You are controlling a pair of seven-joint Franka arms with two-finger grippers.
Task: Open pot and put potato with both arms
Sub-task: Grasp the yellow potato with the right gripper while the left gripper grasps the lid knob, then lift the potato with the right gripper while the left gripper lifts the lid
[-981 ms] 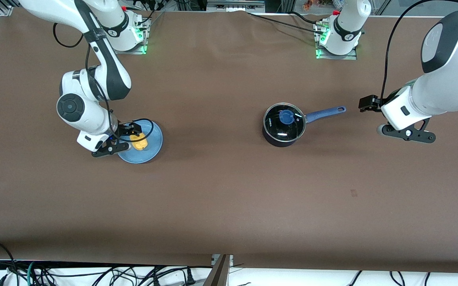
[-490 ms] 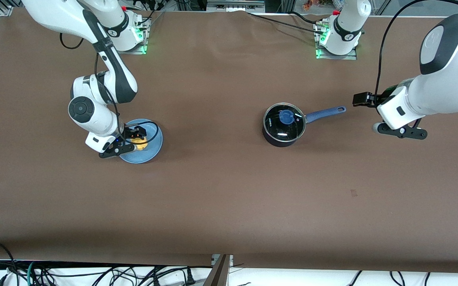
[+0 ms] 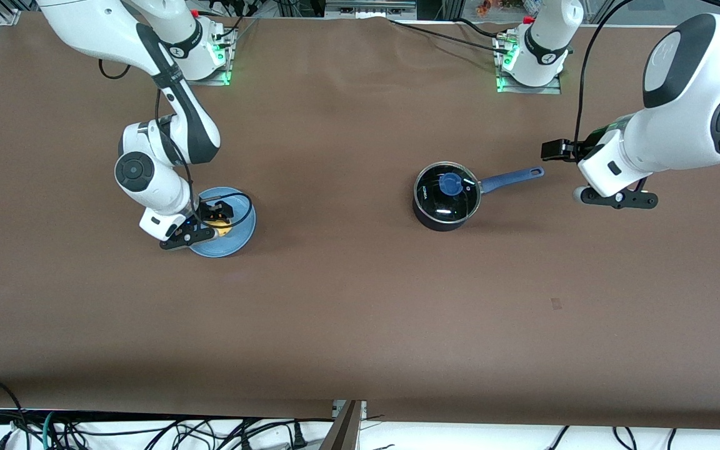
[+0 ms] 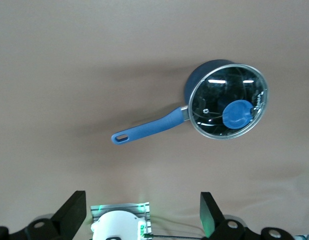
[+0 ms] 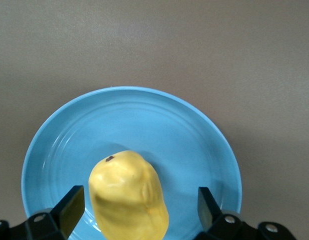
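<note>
The pot (image 3: 446, 201) sits on the brown tabletop (image 3: 347, 312) with its glass lid (image 3: 447, 192) in place, the blue knob (image 3: 449, 184) on top and the long blue handle (image 3: 511, 178) pointing toward the left arm's end of the tabletop; it has not shifted since the earlier frames. Well apart from the pot, toward the right arm's end, the blue plate (image 3: 235, 240) carries the potato (image 5: 128, 195), which lies on the plate as before. The right claw (image 3: 200, 219) has moved down over the last second and now hangs low over the plate, right above the potato, so that only a sliver of yellow shows in the front view; in the right wrist view its fingers (image 5: 69, 206) stand spread wide on either side of the potato, gripping nothing. The left claw (image 3: 591, 187) has drifted closer to the pot and now hovers over the tabletop just past the tip of the handle, its fingers (image 4: 73, 212) likewise fully apart and empty, with the pot (image 4: 225, 100) seen below it.
</note>
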